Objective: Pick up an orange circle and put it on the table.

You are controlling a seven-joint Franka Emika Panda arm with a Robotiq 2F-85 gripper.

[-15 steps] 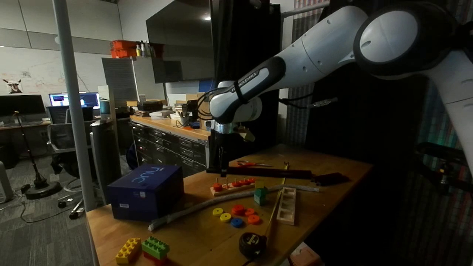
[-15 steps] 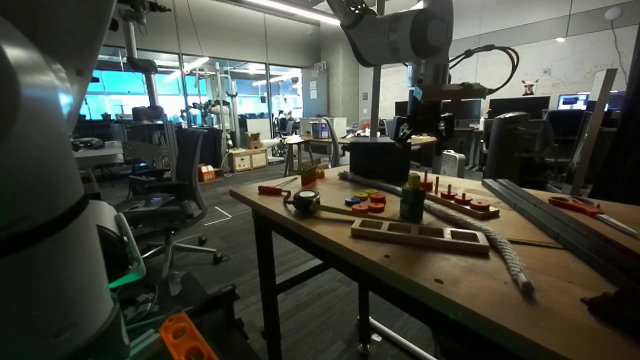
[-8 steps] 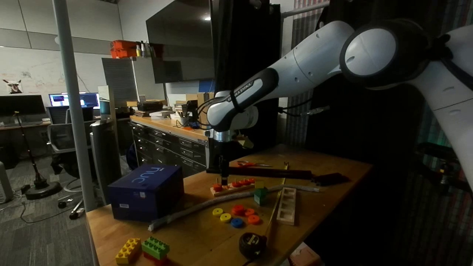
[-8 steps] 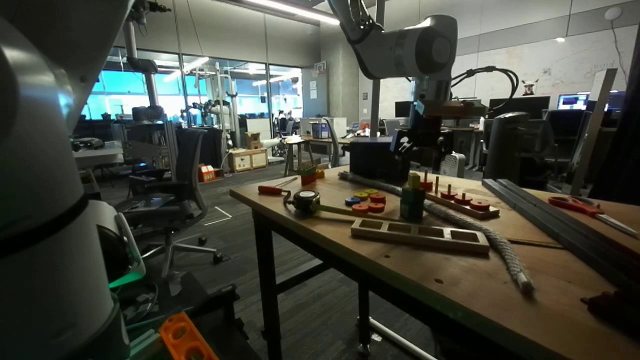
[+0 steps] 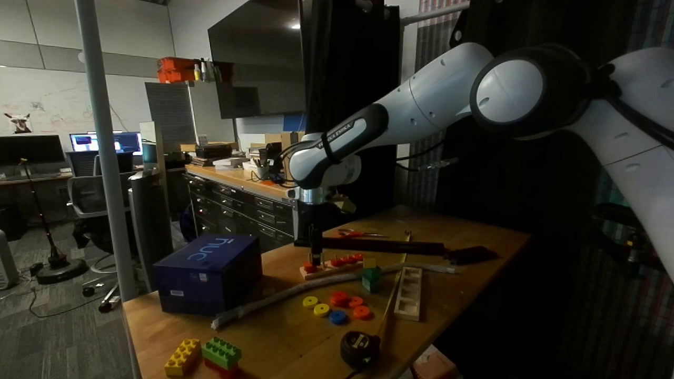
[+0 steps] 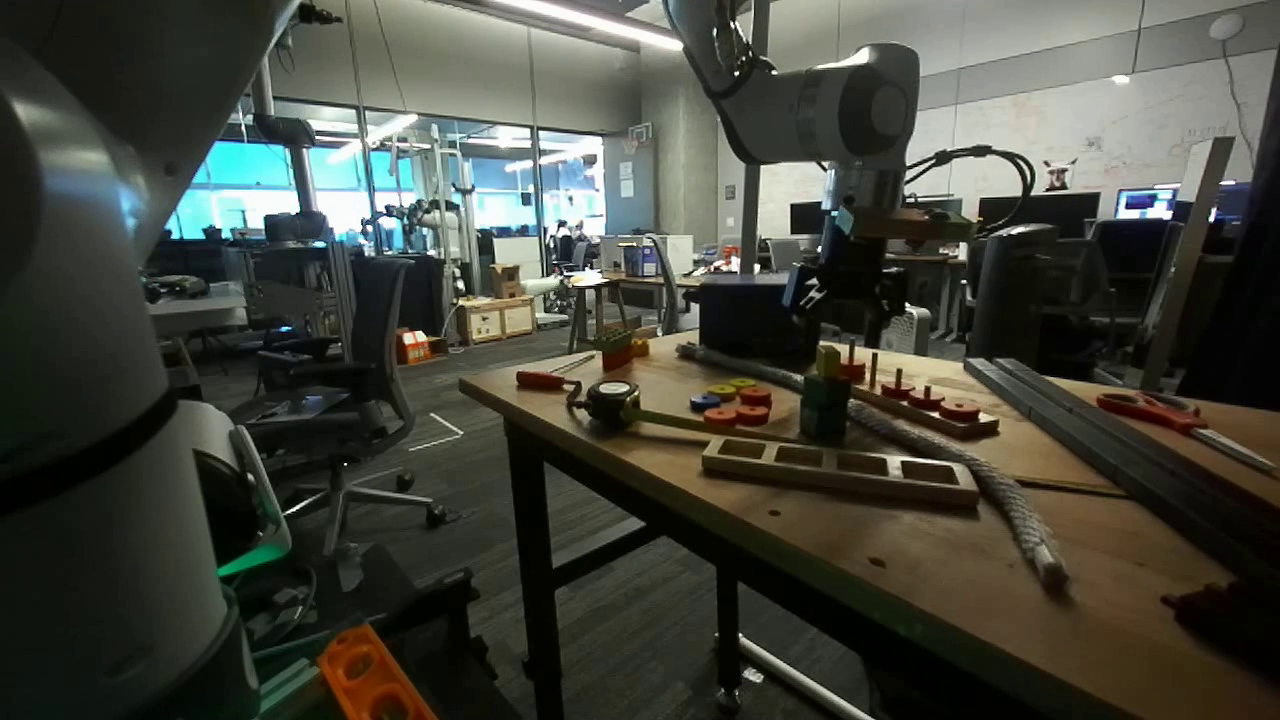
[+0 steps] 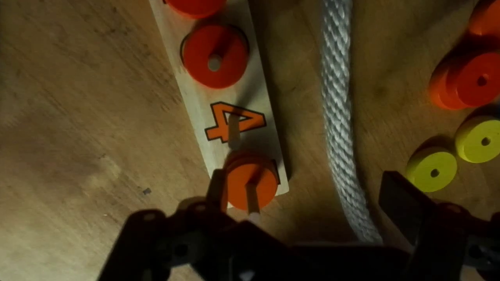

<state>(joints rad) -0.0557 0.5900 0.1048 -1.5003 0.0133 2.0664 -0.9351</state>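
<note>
Orange discs [image 7: 269,187] sit stacked around the end peg of a wooden peg board [image 7: 198,105], by its printed orange 4; the stack also shows in both exterior views [image 5: 309,268] [image 6: 852,371]. My gripper [image 7: 304,191] is open and empty above this end of the board, pointing down; it shows in both exterior views [image 5: 316,259] [image 6: 842,335]. In the wrist view its left finger [image 7: 216,187] stands at the stack's left edge; whether it touches cannot be told. The right finger [image 7: 400,203] is far across, beyond the rope. The light-brown table [image 5: 284,347] carries everything.
A grey rope [image 5: 295,291] runs beside the peg board. Loose orange, yellow and blue discs [image 5: 337,317] lie in front of it. A green block stack [image 5: 370,281], slotted wooden tray [image 5: 408,295], tape measure [image 5: 360,347], blue box [image 5: 208,268] and dark bar [image 5: 384,246] stand around.
My gripper has come down toward the end of the peg board, then shifted slightly left in an exterior view. It stays open. Nothing on the table has visibly moved.
</note>
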